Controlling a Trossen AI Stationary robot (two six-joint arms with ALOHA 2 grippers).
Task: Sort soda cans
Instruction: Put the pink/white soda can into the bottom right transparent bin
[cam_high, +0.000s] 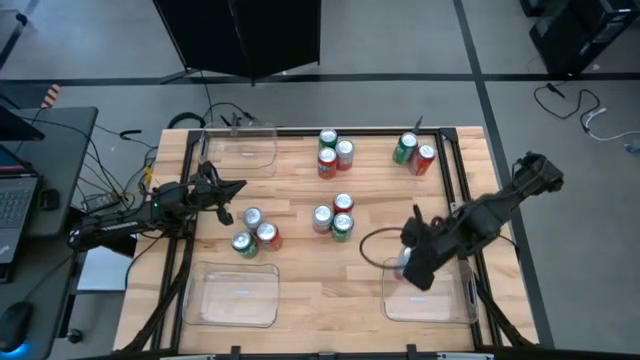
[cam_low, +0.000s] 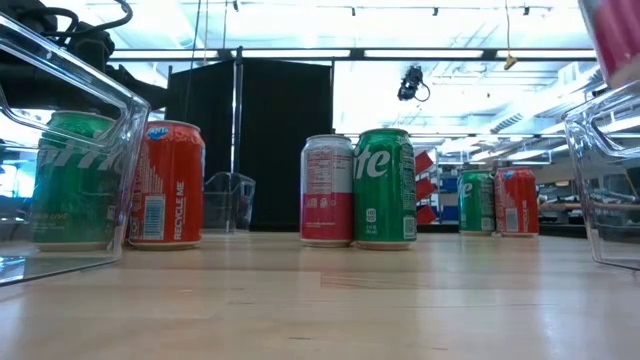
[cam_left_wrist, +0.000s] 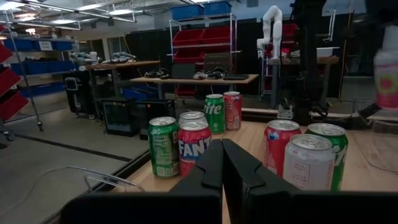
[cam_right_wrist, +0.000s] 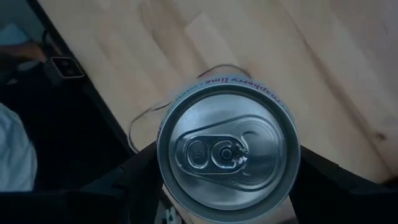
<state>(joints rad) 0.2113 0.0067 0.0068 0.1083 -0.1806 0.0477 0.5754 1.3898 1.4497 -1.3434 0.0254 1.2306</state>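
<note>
I have the right hand (cam_right_wrist: 227, 186) pinching a silver-white can (cam_right_wrist: 227, 152) by its sides, top up, held over the clear tray (cam_high: 455, 305) at the counter's (cam_high: 310, 275) front right corner. My left hand (cam_left_wrist: 222, 163) is held well up at the counter's left edge, fingers pressed together and holding nothing, pointed level past the trio of cans (cam_high: 254, 230) just beside it: one green, one red, one silver-white. Two more cans (cam_high: 414, 152) stand at the far right, three (cam_high: 334, 152) at the far middle, and three (cam_high: 334, 216) at the centre. A second tray (cam_high: 232, 295) lies at the front left, a third (cam_high: 243, 148) at the far left.
</note>
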